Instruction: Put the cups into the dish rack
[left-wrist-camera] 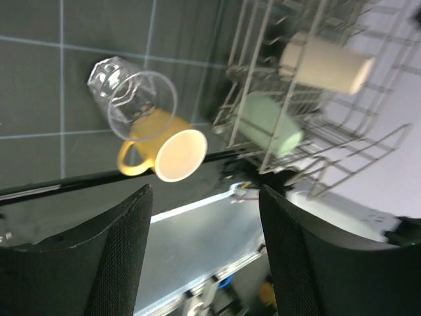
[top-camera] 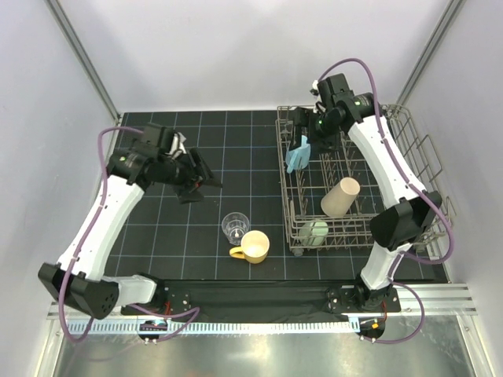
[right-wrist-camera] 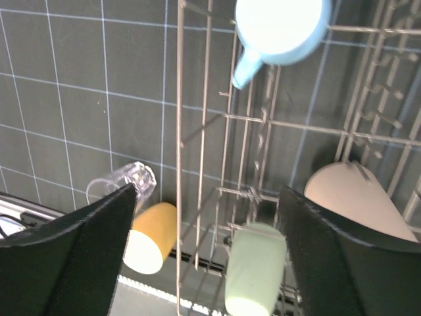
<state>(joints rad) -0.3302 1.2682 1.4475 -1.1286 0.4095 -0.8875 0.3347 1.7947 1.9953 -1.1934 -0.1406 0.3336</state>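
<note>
At the left, our left claw [top-camera: 203, 187] is spread wide and holds nothing, over the dark worktop [top-camera: 169, 236]. In the lower middle sit two cups just beside each other: the clear glass [top-camera: 235, 226] and the yellow mug [top-camera: 254, 247]. The wire wall of the one dish rack [top-camera: 284, 196] stands between them and three cups inside: the light blue cup [top-camera: 299, 153], the tan tumbler [top-camera: 339, 196] and the pale green cup [top-camera: 316, 232]. Our right claw [right-wrist-camera: 207, 192], spread wide and empty, hangs near the blue one.

Pale walls [top-camera: 236, 47] on three sides, soft even light. Grey metal posts [top-camera: 82, 59] in rear corners. Black mat [top-camera: 236, 149] with pale grid lines on table. Brushed steel strip [top-camera: 236, 353] along near edge, aluminium rail [top-camera: 440, 294] just behind.
</note>
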